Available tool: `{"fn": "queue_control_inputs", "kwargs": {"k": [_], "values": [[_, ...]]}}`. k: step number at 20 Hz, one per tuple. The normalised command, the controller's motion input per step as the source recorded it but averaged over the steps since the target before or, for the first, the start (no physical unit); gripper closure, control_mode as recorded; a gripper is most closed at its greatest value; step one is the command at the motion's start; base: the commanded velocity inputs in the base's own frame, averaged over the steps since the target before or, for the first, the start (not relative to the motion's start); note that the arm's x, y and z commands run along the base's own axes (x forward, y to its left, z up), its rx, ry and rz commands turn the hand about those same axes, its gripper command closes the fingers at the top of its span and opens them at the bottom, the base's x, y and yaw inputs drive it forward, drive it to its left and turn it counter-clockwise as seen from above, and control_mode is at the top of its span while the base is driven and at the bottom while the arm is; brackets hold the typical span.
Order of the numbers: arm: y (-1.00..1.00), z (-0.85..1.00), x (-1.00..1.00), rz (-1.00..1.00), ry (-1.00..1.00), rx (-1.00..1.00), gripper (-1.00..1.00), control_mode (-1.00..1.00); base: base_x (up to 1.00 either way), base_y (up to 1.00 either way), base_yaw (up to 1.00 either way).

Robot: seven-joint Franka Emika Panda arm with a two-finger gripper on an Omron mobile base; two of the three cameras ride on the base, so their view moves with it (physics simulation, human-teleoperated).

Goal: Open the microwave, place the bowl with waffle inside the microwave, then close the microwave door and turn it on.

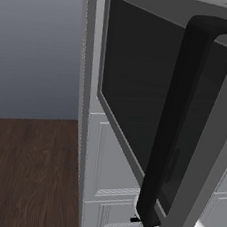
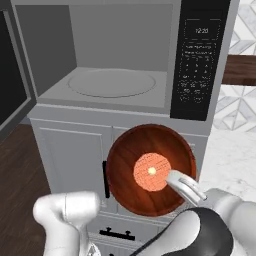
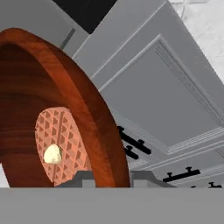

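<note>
White cabinets (image 2: 70,150), bowl (image 2: 150,170) rim between fingers (image 3: 81,178)

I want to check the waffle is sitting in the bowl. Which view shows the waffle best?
The right base view: the whole round waffle shows, centred in the bowl that the gripper holds by its rim. The hand view shows it close but partly cut off. In the left base view the microwave door blocks it.
</note>
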Motion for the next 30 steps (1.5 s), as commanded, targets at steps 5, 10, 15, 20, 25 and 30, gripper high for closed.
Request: {"fn": "queue_control_inputs", "kwargs": {"k": [5,10,15,20,25,30], "values": [[1.00,0.33,0.89,-0.05,0.39,-0.20,1.00,-1.00,0.00,0.00,0.00],[0.90,0.51,0.89,-0.09,0.56,-0.09,1.00,-1.00,0.00,0.00,0.00],[0.67,0.70,0.40,-0.09,0.23,-0.03,1.00,-1.00,0.00,0.00,0.00],[0.31,0.68,0.25,0.00,0.05,0.00,1.00,-1.00,0.00,0.00,0.00],[0.19,0.48,-0.17,0.01,-0.15,0.05,1.00,-1.00,0.00,0.00,0.00],[0.20,0.41,-0.68,0.03,-0.19,0.04,1.00,-1.00,0.00,0.00,0.00]]}}
